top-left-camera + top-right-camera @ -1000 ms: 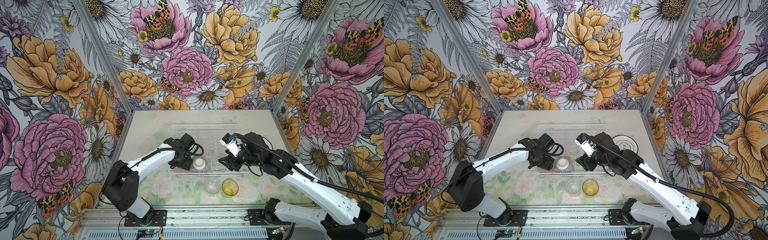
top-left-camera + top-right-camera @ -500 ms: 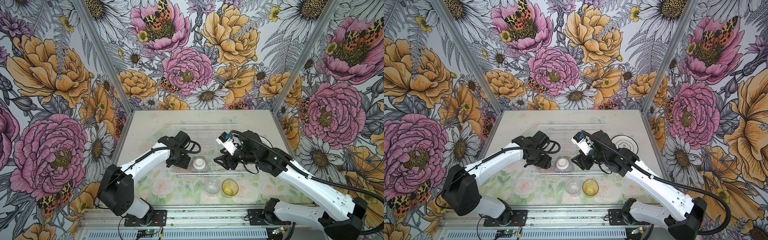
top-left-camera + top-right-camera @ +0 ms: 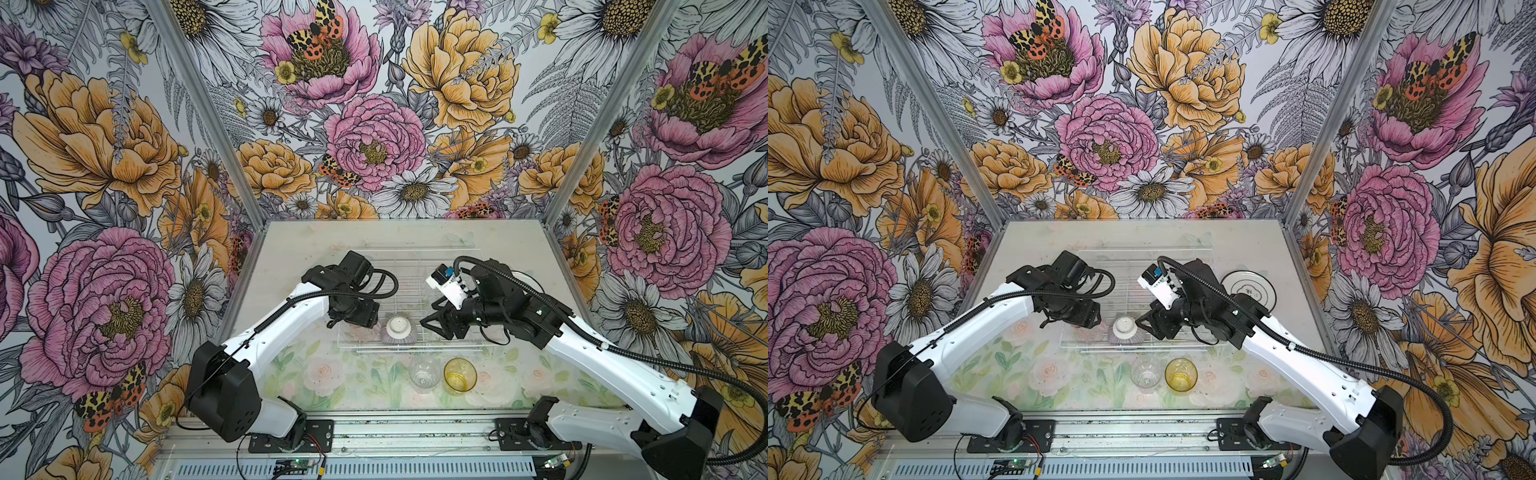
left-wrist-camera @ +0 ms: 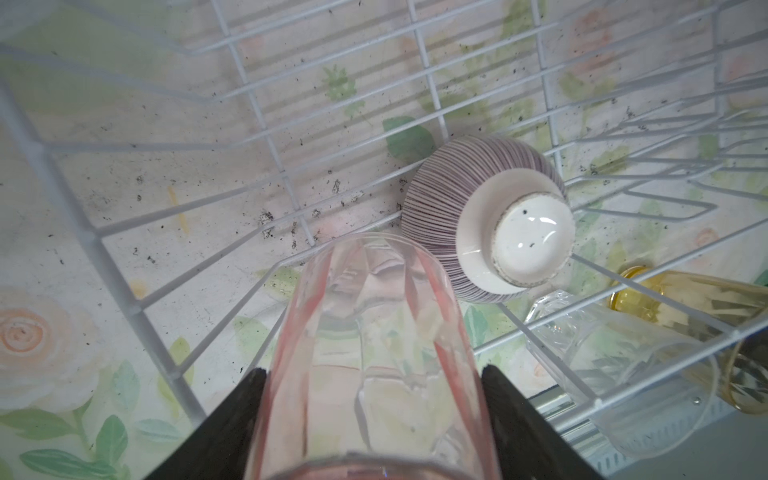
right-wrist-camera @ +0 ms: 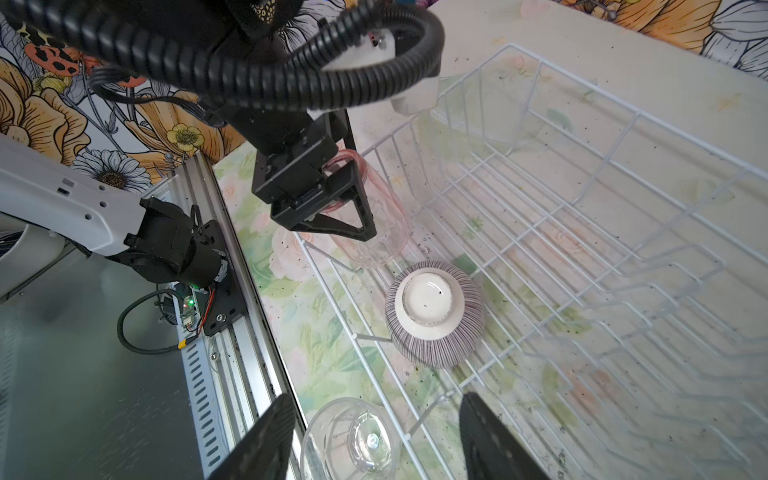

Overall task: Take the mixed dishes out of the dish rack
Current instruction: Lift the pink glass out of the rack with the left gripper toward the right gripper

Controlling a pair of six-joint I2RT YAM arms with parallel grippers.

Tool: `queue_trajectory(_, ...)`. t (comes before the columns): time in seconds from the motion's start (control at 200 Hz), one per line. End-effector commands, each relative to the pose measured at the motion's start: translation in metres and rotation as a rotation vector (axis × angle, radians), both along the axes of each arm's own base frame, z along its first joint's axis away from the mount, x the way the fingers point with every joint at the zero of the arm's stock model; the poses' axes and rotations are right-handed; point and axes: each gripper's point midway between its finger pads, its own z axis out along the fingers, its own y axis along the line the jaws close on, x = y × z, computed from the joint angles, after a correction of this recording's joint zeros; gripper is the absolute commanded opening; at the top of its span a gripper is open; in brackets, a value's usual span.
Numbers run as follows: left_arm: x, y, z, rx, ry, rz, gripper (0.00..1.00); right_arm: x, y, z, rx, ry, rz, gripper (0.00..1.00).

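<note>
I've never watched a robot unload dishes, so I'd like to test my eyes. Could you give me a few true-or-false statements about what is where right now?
1. The striped bowl lies upside down inside the dish rack. True.
2. The left gripper is empty. False: it is closed on the pink tumbler.
3. The amber tumbler is in the rack. False: it stands outside it on the table, beside the clear tumbler.
4. The right gripper is open and holds nothing. True.
</note>
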Motion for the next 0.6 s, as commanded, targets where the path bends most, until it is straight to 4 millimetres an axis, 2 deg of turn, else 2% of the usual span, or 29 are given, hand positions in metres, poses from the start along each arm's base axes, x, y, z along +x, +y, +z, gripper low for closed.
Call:
queue_trajectory(0.0, 0.006, -0.008, 0.026, -0.075, -0.057, -0.033, 0.59, -0.001, 0.008, 0.003, 0.055, 0.026, 0.029, 0.65)
queue_trajectory(0.215, 0.016, -0.022, 0.063, -0.213, -0.135, -0.072, 0.59, -0.003, 0.013, 0.004, 0.126, 0.075, 0.067, 0.65)
queue_trajectory(0.425, 0.028, -0.051, 0.106, -0.435, -0.248, -0.14, 0.58, -0.001, 0.019, 0.009, 0.214, 0.093, 0.085, 0.63)
queue_trajectory(0.595, 0.029, -0.074, 0.137, -0.631, -0.302, -0.207, 0.59, 0.002, 0.02, 0.017, 0.262, 0.072, 0.079, 0.62)
